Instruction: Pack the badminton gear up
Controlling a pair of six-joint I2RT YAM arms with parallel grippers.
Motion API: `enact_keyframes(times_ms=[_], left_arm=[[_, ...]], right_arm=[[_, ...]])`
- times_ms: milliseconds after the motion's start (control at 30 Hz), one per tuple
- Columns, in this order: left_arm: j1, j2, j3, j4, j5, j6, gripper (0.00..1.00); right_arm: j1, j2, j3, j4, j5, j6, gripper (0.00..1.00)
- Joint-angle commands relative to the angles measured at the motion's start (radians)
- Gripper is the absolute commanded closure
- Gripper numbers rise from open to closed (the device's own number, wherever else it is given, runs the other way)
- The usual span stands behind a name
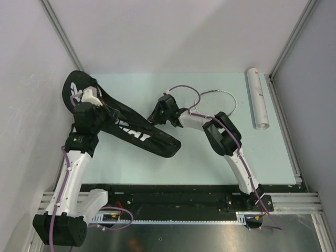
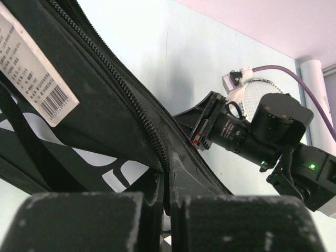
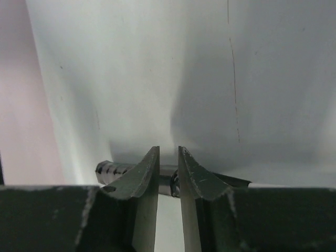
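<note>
**Racket at the bag's mouth**

The racket (image 2: 256,93) lies on the table (image 1: 210,163), its head towards the tube (image 1: 258,100) and its handle (image 3: 111,169) towards the bag (image 1: 131,131). We judge it light and stiff, with strings that will not bear pinching, so the handle is the place to hold. The right gripper (image 3: 168,168) is still part open at that dark handle. The bag lies slantwise at the left. We judge it soft and floppy, likely to sag shut unless its zip edge is held up. The left gripper (image 2: 165,207) is pinched on that edge near the wide end. The tube sits well apart at the table's far right. We see no shuttlecocks.
</note>
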Motion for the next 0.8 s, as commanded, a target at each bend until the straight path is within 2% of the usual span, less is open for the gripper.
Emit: enact_keyframes(times_ms=[0,200,333,367,467,600,700,767], left_arm=[[0.006,-0.016,0.021,0.081,-0.013,0.031,1.0],[0.006,-0.006,0.016,0.081,-0.008,0.042,1.0],[0.006,0.008,0.024,0.081,-0.001,0.054,1.0],[0.006,0.026,0.029,0.08,0.005,0.067,1.0],[0.006,0.069,0.041,0.08,0.022,0.08,1.0],[0.003,0.12,0.049,0.082,0.071,0.091,1.0],[-0.007,0.16,0.056,0.081,0.081,0.114,1.0],[-0.024,0.184,0.061,0.08,0.088,0.154,1.0]], right_arm=[[0.018,0.026,0.053,-0.089,0.026,-0.036,0.75],[0.009,0.002,0.043,-0.199,-0.009,-0.096,0.75],[0.007,-0.093,-0.089,-0.267,-0.07,-0.176,0.74],[0.006,-0.146,-0.177,-0.273,-0.098,-0.217,0.73],[0.009,-0.223,-0.301,-0.339,-0.121,-0.28,0.72],[0.029,-0.354,-0.397,-0.471,-0.031,-0.426,0.71],[0.013,-0.432,-0.488,-0.459,-0.05,-0.412,0.7],[0.013,-0.525,-0.531,-0.416,-0.009,-0.359,0.68]])
